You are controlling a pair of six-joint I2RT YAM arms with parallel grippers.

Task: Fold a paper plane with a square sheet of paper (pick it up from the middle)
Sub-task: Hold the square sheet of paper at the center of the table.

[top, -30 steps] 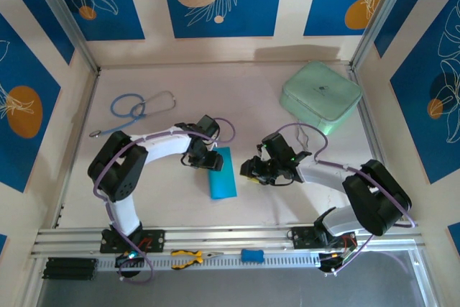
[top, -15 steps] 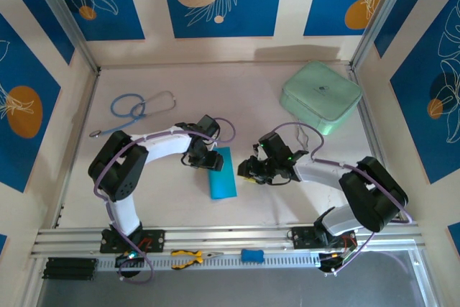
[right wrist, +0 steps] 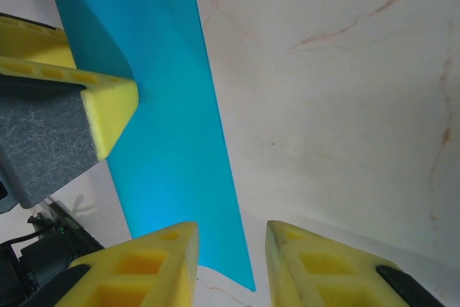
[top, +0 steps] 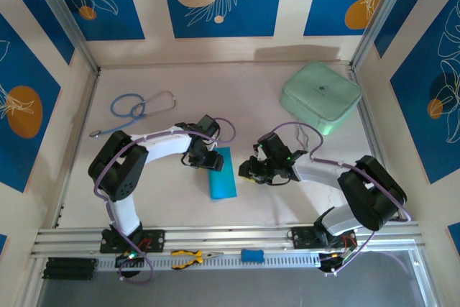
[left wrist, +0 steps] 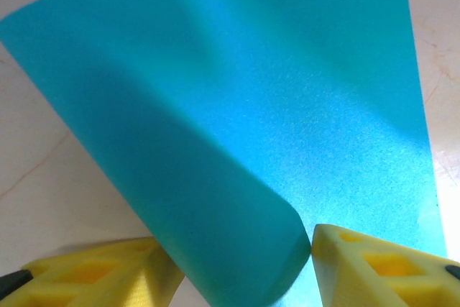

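Note:
The square sheet of paper [top: 224, 181] lies mid-table as a narrow cyan rectangle, folded over lengthwise. In the left wrist view the paper [left wrist: 287, 106] has a soft, rounded fold running toward the camera. My left gripper [left wrist: 241, 271] is open and straddles the near end of that fold, and its right fingertip [left wrist: 381, 264] touches the fold. From above, the left gripper [top: 210, 161] is at the sheet's upper left edge. My right gripper [top: 248, 170] hovers just right of the sheet. It is open [right wrist: 231, 257] over the paper's [right wrist: 165, 127] right edge, gripping nothing.
A mint-green case [top: 320, 96] sits at the back right and a blue-tubed stethoscope [top: 136, 109] at the back left. Yellow pliers [top: 190, 257] and a small blue block [top: 251, 255] rest on the front rail. Bare table surrounds the sheet.
My right gripper has slid a little left toward the sheet and its jaws have narrowed. The left arm and the paper have stayed put.

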